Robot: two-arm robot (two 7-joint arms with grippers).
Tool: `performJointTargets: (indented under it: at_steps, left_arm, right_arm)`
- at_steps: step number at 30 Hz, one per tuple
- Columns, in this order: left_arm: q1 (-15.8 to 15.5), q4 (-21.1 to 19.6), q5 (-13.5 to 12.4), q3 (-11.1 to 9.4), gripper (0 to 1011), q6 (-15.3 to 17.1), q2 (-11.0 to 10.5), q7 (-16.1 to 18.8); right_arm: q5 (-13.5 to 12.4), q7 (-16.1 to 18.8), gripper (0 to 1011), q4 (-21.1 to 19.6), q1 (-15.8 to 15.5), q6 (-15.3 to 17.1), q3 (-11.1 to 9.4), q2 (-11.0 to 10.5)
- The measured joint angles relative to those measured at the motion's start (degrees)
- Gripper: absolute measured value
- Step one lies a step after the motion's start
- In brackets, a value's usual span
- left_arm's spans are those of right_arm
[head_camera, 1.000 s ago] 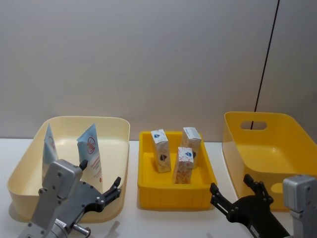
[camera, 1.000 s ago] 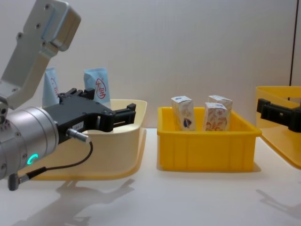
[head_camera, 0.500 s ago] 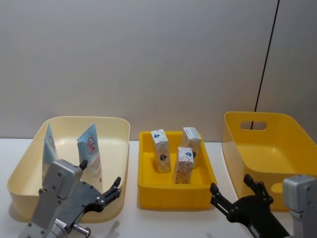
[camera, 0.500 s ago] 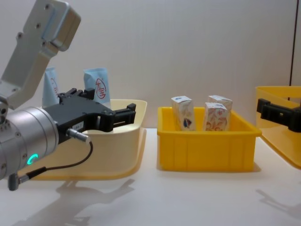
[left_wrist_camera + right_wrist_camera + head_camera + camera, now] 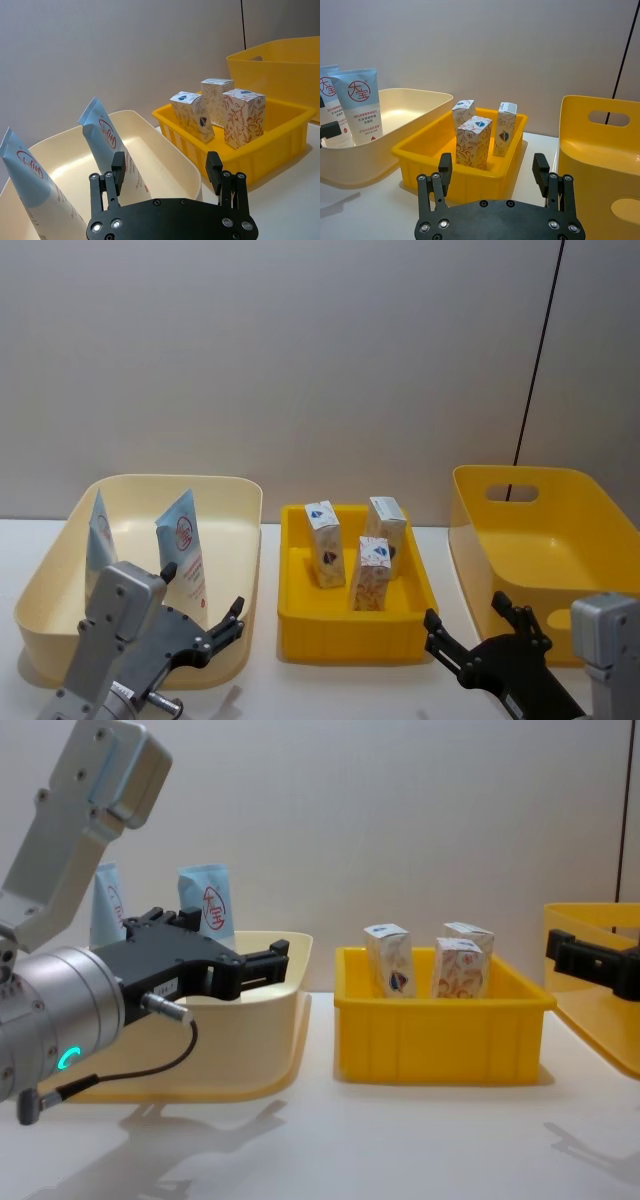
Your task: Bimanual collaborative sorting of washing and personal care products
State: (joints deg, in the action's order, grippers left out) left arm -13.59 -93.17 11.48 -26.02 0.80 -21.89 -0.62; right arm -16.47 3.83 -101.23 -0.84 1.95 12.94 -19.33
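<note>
1. Left tool [image 5: 205, 587], lower left: spread, by cream bin [image 5: 240, 530].
2. Right tool [image 5: 464, 610], lower right: spread.
3. Two tubes [image 5: 184, 540] standing in cream bin; three cartons [image 5: 325, 543] in centre yellow tray [image 5: 350, 635].

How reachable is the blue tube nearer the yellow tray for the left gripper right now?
Probably reachable: the left gripper is open, the tube stands exposed in the cream bin just ahead, nothing between them.

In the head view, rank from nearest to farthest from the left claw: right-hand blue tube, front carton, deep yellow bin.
1. Right-hand blue tube, in the cream bin just ahead of the left claw.
2. Front carton, in the middle tray.
3. Deep yellow bin, far right.
</note>
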Motion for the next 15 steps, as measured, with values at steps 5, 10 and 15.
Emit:
performJointTargets:
  at_steps: [5,10,15]
  left_arm:
    - [0.0,0.0,0.0,0.0,1002,0.0,0.0,0.0]
    - [0.0,0.0,0.0,0.1,1002,0.0,0.0,0.0]
    - [0.0,0.0,0.8,1.0,1002,0.3,-0.1,-0.4]
  right_arm:
    - [0.0,0.0,1001,0.0,0.0,0.0,0.0,0.0]
    - [0.0,0.0,1001,0.0,0.0,0.0,0.0,0.0]
    - [0.0,0.0,1001,0.0,0.0,0.0,0.0,0.0]
